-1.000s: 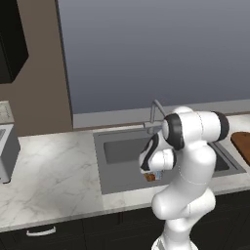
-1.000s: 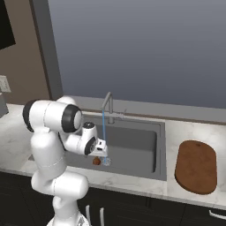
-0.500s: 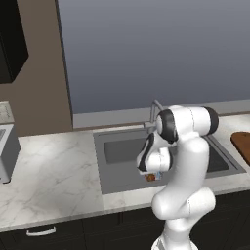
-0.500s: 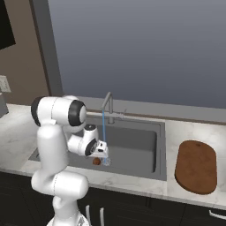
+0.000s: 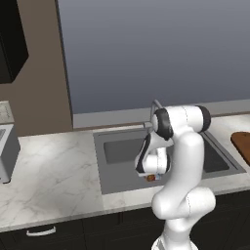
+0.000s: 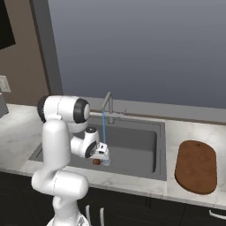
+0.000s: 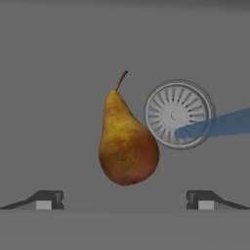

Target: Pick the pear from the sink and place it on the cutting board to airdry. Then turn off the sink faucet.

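Pear (image 7: pixel 128 144), smooth and tapering, lies on matte grey sink (image 7: pixel 58 73) floor beside ribbed drain (image 7: pixel 178 114), jaws released.

White marble counter (image 5: pixel 53 171) — dark cabinets (image 5: pixel 58 232) below; grey window (image 6: pixel 145 48); brown wall (image 5: pixel 41 88).

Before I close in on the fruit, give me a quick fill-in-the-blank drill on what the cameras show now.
1. The pear lies on the floor of the ____, beside the round drain.
2. The gripper hangs over the pear with its jaws ____.
3. Water runs from the sink faucet, so it is not yet turned ____.
4. The cutting board on the counter has ____ on it.

Missing words: sink; open; off; nothing
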You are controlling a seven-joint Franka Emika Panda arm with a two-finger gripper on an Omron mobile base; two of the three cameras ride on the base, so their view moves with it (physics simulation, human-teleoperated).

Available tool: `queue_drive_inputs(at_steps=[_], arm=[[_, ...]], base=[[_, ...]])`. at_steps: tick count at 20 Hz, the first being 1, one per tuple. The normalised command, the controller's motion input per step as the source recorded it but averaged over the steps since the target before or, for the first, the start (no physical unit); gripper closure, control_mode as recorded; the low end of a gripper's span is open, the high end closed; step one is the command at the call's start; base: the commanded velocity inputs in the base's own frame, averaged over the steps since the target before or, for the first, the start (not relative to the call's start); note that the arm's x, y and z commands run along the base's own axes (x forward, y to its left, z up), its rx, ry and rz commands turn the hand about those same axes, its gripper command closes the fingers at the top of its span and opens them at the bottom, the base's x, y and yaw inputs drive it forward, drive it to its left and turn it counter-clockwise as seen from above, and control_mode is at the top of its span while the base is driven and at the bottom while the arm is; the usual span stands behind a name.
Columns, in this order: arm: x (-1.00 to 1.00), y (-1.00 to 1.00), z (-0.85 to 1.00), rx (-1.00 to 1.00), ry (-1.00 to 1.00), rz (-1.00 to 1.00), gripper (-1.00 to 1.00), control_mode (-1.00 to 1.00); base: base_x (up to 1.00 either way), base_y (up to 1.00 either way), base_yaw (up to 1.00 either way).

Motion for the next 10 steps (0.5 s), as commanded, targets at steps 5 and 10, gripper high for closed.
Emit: queue_drive_inputs(at_steps=[5,10], arm=[[0.10,0.00,-0.13,0.00,0.00,0.00,-1.00,-1.00],[0.13,0.00,-0.12,0.00,0.00,0.00,-1.00,-1.00]], base=[[0.00,0.00,0.00],[0.00,0.00,0.00]])
